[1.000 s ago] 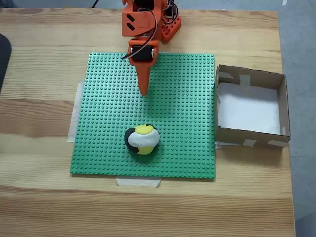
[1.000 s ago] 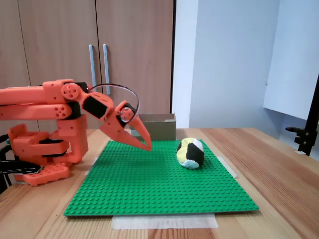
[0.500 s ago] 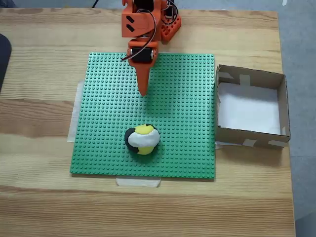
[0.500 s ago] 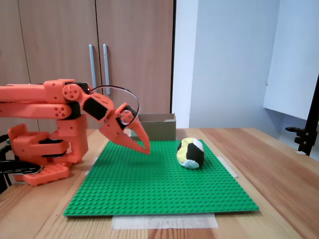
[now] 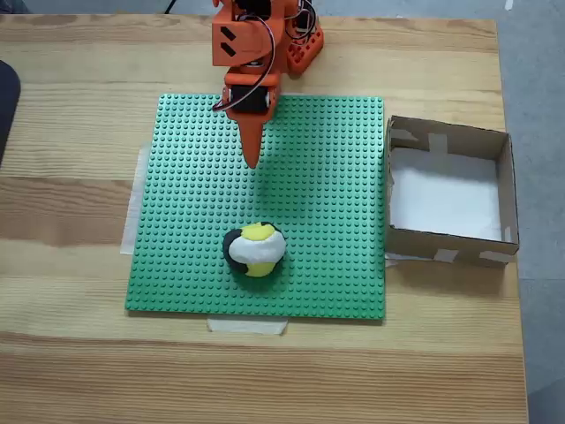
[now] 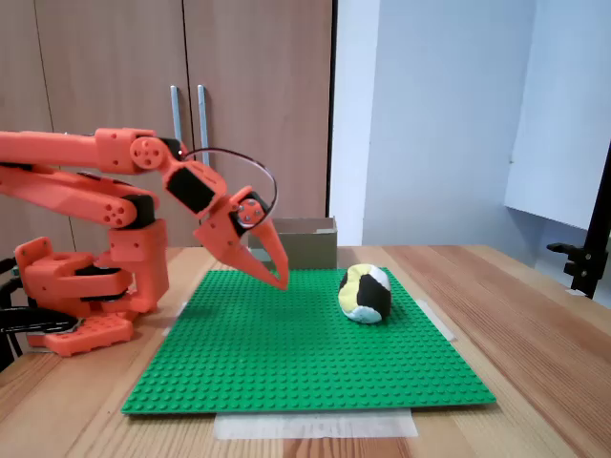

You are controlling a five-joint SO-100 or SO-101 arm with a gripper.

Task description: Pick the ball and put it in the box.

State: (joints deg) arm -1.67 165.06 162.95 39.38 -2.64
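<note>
- Pincer point(image 5: 252, 161) of the orange arm points down over the green studded baseplate point(image 5: 335, 185); its jaws look closed to a single point with nothing between them, and it holds no object.
- From the side, in a fixed view, the pincer point(image 6: 282, 281) slopes down toward 5 o'clock, its tip just above the baseplate point(image 6: 305, 363) near the middle; I cannot tell whether it touches the studs.
- Arm base point(image 5: 300, 44) sits on the desk point(image 5: 79, 106) at 12 o'clock from the baseplate in the view from above; in the side view the base point(image 6: 81, 286) stands at 9 o'clock from the plate.
- Ball point(image 5: 254, 250), patched yellow, white and black, rests on the baseplate at 6 o'clock from the pincer tip, well apart from it, toward the plate's near edge.
- In the side view the ball point(image 6: 365, 293) lies at 3 o'clock from the pincer tip, sitting free on the studs.
- Box point(image 5: 505, 190), brown cardboard with a white bottom and pale tape at its corners, stands on the desk just beside the baseplate's 3 o'clock edge, at about 2 o'clock from the ball.
- In the side view the box point(image 6: 305, 243) shows behind the plate, past the pincer.
- Pale tape strips point(image 5: 247, 326) lie at the baseplate's edges on the desk.
- Wooden cupboard doors point(image 6: 115, 86) with metal handles stand behind the arm.
</note>
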